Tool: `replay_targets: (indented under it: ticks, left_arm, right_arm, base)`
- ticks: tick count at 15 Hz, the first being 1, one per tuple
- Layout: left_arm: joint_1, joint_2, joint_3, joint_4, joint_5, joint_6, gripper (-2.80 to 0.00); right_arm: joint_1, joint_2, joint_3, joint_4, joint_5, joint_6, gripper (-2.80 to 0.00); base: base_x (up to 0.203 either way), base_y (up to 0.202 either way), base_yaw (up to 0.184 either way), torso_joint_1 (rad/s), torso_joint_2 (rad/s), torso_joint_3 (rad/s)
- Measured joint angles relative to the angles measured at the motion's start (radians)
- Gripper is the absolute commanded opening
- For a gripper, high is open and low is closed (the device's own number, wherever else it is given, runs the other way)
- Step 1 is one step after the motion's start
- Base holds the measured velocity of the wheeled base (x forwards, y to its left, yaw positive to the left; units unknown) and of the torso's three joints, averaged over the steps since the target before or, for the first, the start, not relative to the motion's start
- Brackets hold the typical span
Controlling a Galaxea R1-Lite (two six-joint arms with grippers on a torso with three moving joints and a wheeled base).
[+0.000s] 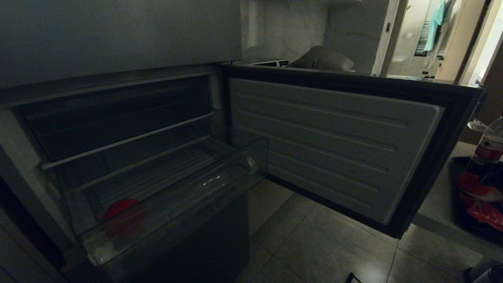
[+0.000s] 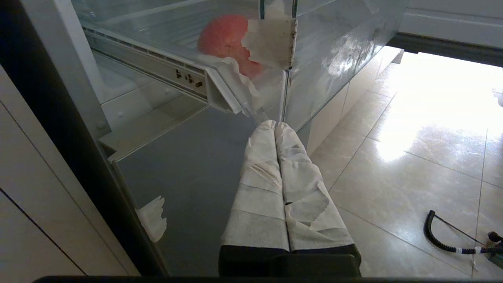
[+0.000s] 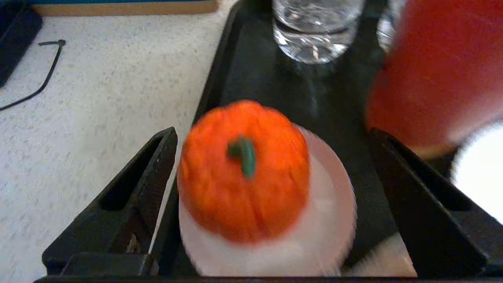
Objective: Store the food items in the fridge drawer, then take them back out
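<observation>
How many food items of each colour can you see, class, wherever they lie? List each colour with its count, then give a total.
Red round food item, in the clear plastic fridge drawer: 1
Orange pumpkin-shaped food item, over the black tray: 1
Total: 2

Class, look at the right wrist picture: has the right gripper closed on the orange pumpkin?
No: the right gripper stands wide open, with a gap between each finger and the pumpkin, which rests on a white dish.
</observation>
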Motion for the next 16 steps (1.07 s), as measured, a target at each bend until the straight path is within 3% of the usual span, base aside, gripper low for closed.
replay_targets:
  ticks: [9,10,16]
  left_arm:
    - [0.0,0.0,0.0,0.0,0.0,0.0,-2.8]
    - [0.0,0.0,0.0,0.0,0.0,0.0,-2.8]
    - [0.0,0.0,0.0,0.0,0.0,0.0,-2.8]
  right_arm:
    - [0.004,0.091,-0.069,-0.003,0.069,-0.031,0.0]
    - [0.004,0.093,-0.067,-0.008,0.069,-0.032,-2.8]
    - [0.012,0.071,-0.041,-0.013,0.069,-0.033,-2.8]
  base:
    - [0.0,0.0,0.0,0.0,0.0,0.0]
    - [0.0,0.0,0.0,0.0,0.0,0.0]
    - [0.0,0.0,0.0,0.0,0.0,0.0]
